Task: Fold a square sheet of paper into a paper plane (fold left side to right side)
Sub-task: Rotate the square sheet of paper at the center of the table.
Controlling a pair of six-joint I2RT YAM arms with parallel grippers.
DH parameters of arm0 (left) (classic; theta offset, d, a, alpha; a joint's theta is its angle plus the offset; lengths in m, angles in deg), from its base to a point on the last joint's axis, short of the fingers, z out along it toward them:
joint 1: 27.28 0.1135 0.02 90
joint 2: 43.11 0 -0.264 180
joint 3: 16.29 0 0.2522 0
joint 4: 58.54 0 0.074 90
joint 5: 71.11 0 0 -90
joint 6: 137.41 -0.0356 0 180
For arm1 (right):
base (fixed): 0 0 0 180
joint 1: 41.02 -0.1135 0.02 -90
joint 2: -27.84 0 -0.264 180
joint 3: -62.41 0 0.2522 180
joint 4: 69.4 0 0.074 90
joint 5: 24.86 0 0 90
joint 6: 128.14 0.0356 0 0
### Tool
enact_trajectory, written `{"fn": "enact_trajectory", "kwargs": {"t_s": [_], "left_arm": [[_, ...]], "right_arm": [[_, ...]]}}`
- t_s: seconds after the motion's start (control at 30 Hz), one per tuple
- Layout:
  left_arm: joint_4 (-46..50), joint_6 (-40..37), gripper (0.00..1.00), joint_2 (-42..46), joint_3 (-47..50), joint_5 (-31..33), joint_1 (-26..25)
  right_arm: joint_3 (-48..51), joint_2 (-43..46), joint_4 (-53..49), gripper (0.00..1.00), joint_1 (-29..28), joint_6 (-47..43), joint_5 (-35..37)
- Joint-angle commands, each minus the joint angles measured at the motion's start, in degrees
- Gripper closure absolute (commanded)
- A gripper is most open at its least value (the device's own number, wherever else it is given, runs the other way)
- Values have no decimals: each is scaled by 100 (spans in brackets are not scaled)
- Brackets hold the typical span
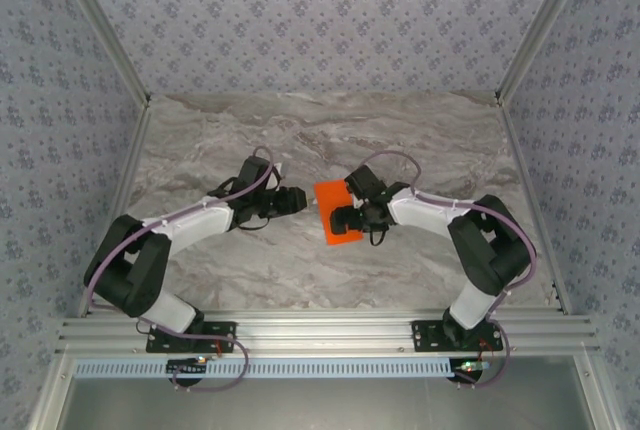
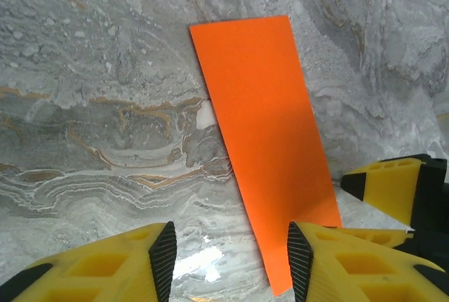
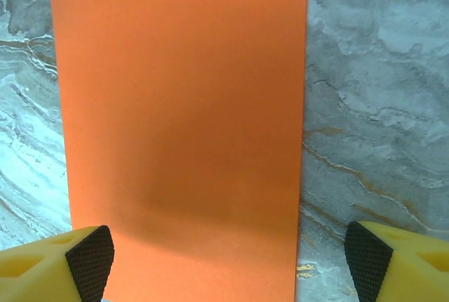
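Directly below the right gripper [image 3: 228, 260], whose fingers stand wide apart, the sheet of paper [image 3: 182, 105] lies flat, running forward between them. The left gripper [image 2: 231, 260] is half spread and empty, the paper's near corner just beside one pad [image 2: 300, 267] on the marble table [image 2: 91, 105].

The table top [image 1: 330, 135] is a grey marble-look slab, veined in white with a few rusty-brown streaks, and up close it catches a little glare. Three walls box it in, the back wall [image 1: 320, 10], the left wall [image 1: 45, 100] and the right wall [image 1: 600, 100], all papered in pale grey-blue with a small repeating floral sprig. A bare aluminium left post [image 1: 100, 25] and right post [image 1: 540, 25] rise from the table's far corners. Along the near edge runs a slotted aluminium rail [image 1: 320, 330]. Just below it is a pale toothed strip [image 1: 330, 367], then a plain grey panel [image 1: 320, 405].
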Motion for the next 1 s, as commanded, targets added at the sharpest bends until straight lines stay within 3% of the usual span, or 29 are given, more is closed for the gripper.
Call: {"fn": "enact_trajectory", "kwargs": {"t_s": [0.0,0.3,0.63,0.8,0.97], "left_arm": [[-137,-35,52,252,-12,130,14],[-191,-45,51,235,-8,46,14],[-403,-62,51,361,124,-57,-3],[-715,-274,51,798,412,-202,-40],[-776,-440,49,1310,791,-170,-137]], "right_arm": [[-74,-33,-147,11,-273,316,-352],[197,354,223,12,-427,512,-580],[442,183,1482,14,392,330,-2134],[387,-66,1955,21,911,258,-2903],[139,-499,2073,36,1255,323,-3511]]}}
